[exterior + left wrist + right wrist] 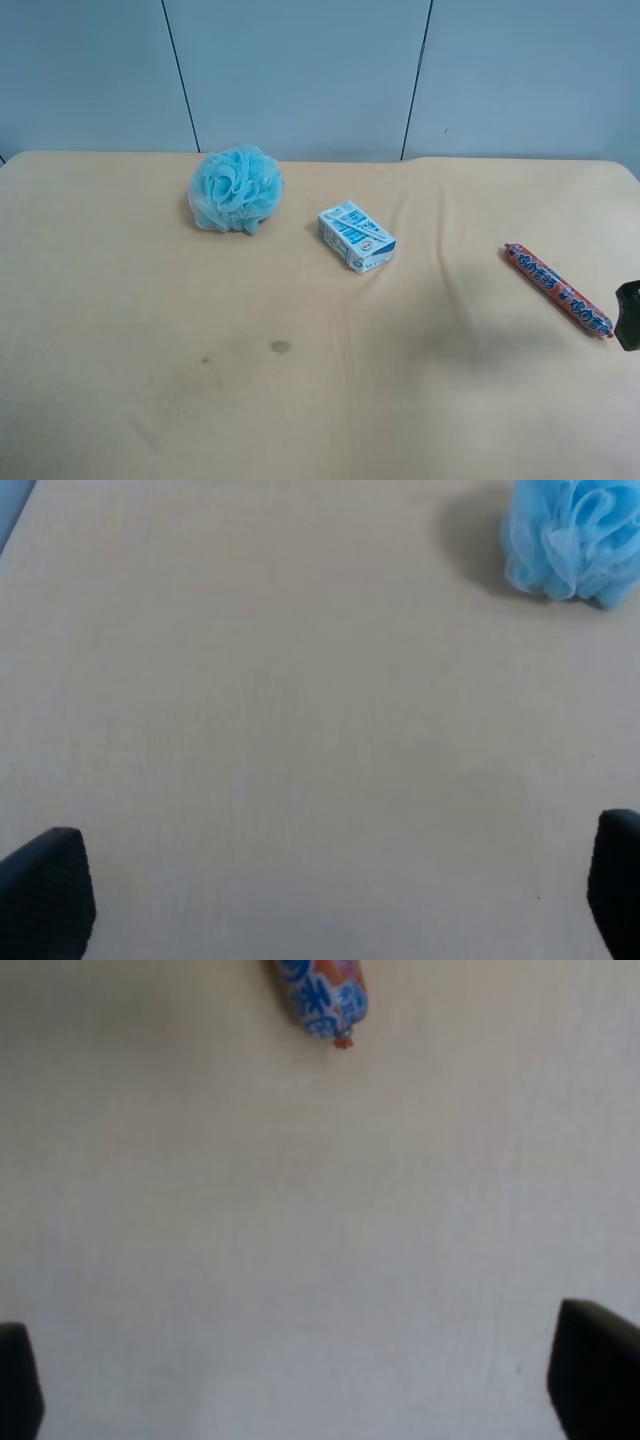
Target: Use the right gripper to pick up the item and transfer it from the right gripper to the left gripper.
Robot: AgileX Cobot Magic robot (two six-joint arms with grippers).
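Right gripper (320, 1385) hangs wide open and empty above the beige tabletop (150, 400), its two black fingertips (595, 1370) far apart. Ahead of it lies the item (558, 290), a slim orange-red stick with blue-and-white lettering. It rests flat on the table near the exterior high view's right edge, untouched, one crimped end pointing toward the gripper. Left gripper (330, 895) is also wide open and empty over bare table. Beyond it sits a fluffy light-blue pouf (236, 188). Between pouf and item, a small blue-white box (356, 236) lies apart from both.
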